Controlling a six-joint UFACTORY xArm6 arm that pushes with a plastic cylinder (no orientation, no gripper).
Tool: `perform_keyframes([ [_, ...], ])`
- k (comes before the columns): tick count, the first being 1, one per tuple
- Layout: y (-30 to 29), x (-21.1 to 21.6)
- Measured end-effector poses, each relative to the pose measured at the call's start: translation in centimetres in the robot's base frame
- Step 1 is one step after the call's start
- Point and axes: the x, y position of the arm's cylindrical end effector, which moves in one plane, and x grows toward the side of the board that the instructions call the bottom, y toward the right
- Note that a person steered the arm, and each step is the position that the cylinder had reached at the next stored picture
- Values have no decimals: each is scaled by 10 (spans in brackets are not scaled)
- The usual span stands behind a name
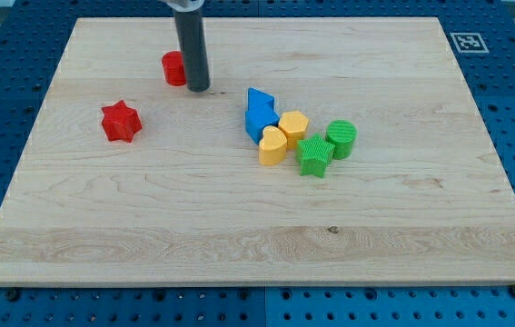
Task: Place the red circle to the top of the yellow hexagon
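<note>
The red circle [173, 68] sits near the view's top left of the wooden board [148, 227], partly hidden behind my rod. My tip [198, 89] rests on the board just right of and touching or almost touching the red circle. The yellow hexagon [293, 128] lies right of the board's middle, inside a cluster of blocks, well to the right of and below my tip.
Around the hexagon: a blue triangle [259, 97] and a blue block [259, 122] at its left, a yellow heart [272, 146] below left, a green star [314, 154] and a green circle [341, 139] at its right. A red star [120, 122] lies at the left.
</note>
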Motion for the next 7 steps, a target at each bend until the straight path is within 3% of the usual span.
perform_keyframes([
  [3, -85, -13],
  [4, -59, -45],
  [6, 73, -46],
  [7, 69, -46],
])
